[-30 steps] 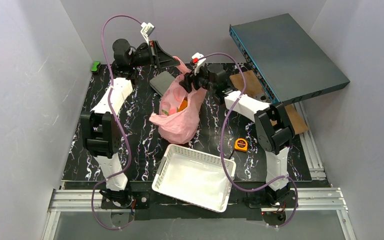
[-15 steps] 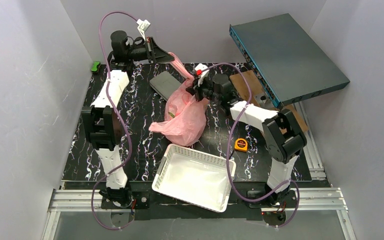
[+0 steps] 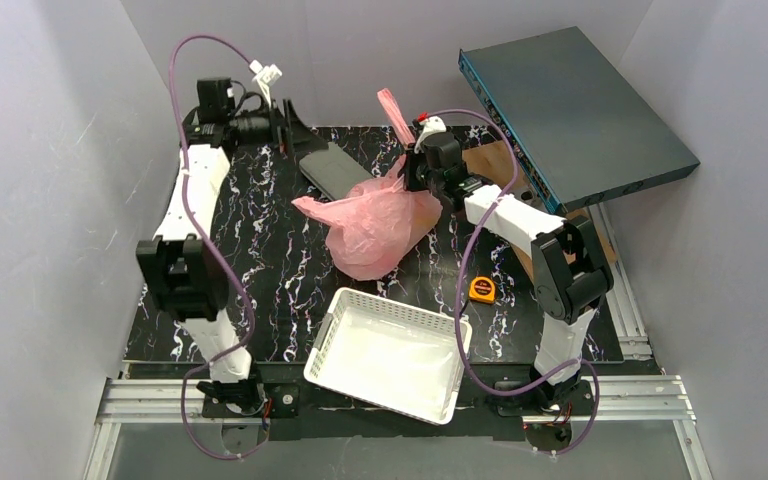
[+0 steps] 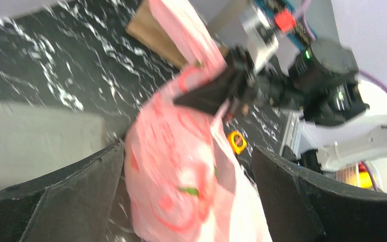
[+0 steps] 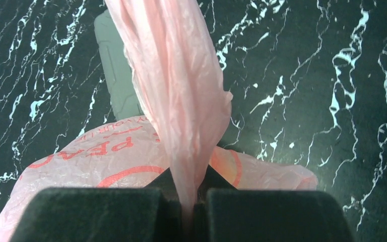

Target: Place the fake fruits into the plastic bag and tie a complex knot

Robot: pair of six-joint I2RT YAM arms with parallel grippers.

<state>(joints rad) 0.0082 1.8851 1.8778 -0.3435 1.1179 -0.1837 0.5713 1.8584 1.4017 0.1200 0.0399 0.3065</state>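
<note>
**Right fingers clamp the bag's handle; left fingers stand spread**

The right gripper has its fingers pressed together on a handle strip of the thin, crinkly, translucent pink plastic bag. The strip rises from between them, and in the overhead view its free end stands above the wrist.

The bag's body lies slumped on the black, white-veined marble-pattern surface, roughly midway between the two arms. It sits just beyond the white lattice plastic basket and overlaps the near end of a flat grey rectangular pad.

The left gripper hangs over the back edge of the surface, just left of centre, apart from the bag. Its fingers are spread wide with nothing between them.

In the left wrist view a green fleck shows through the pink film. It may be part of a fruit, but the blur is too heavy to tell.

A small yellow-orange tape measure lies on the surface right of the bag, near the right arm. At the far right a dark slate-blue flat box sits tilted above a brown board.
</note>
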